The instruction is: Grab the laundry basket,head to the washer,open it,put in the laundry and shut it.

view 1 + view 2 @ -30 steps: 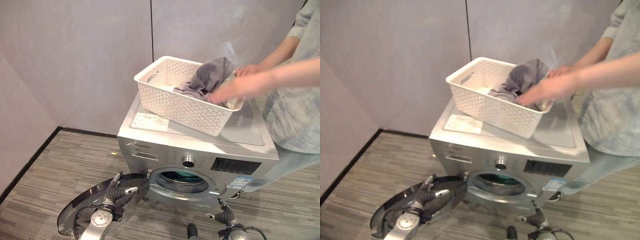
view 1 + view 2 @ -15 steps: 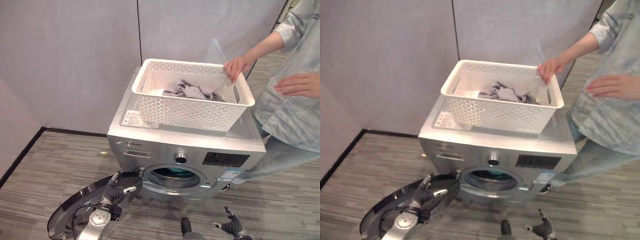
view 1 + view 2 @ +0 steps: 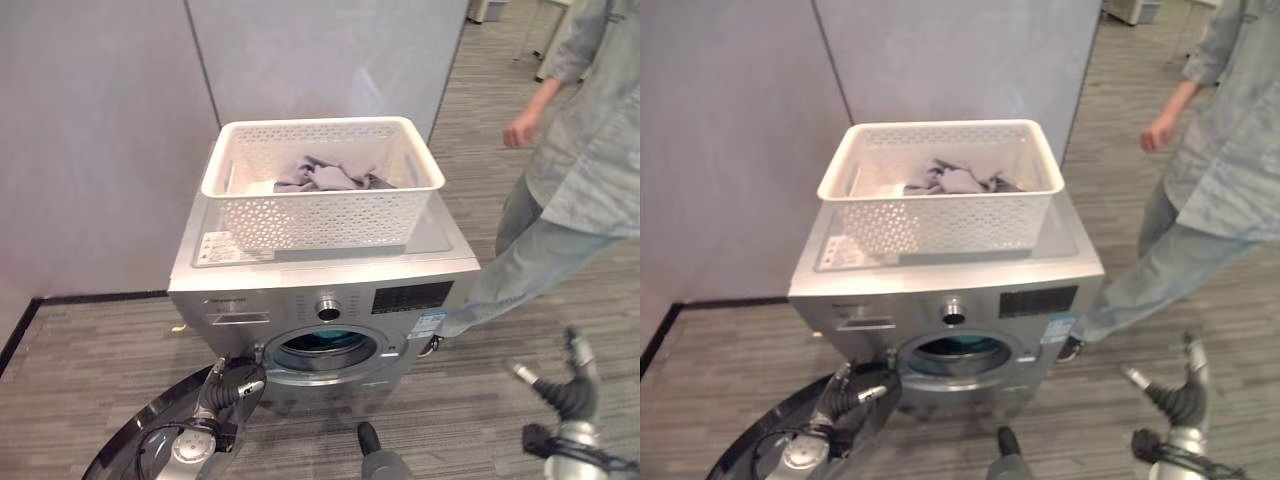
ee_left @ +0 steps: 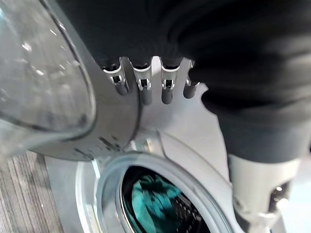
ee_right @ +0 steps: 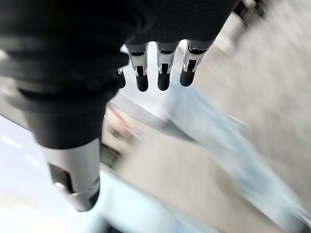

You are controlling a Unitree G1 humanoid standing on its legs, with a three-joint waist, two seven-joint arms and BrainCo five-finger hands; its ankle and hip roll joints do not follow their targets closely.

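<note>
Laundry basket: white plastic laundry basket (image 3: 322,205), rectangular, walls pierced in a lattice pattern, with cut-out handles at the ends; it sits squarely on the flat top of the washer.
Laundry: crumpled grey cloth (image 3: 330,175) lying in the bottom of the basket toward its back.
Washer: silver-grey front-loading washer (image 3: 320,305), boxy, with a round knob and a dark glossy panel on its face; the round porthole is open and something teal shows inside the drum (image 4: 155,204).
Door: round washer door (image 3: 165,440) with a dark, glossy rim and a domed clear glass centre, swung wide open to the robot's left, low near the floor.
Left hand: left hand (image 4: 146,87) hovers by the open door, fingers straight and spread, touching nothing.
Right hand: right hand (image 3: 570,385) hangs in the air to the right of the washer, well apart from it, fingers relaxed and spread, holding nothing.
Person: a person (image 3: 575,170) in a pale grey shirt and light jeans stands to the right of the washer, one hand hanging free, well apart from the basket.
Floor: grey striped planks (image 3: 90,350).
Wall: plain pale panels (image 3: 100,130) behind the washer.
</note>
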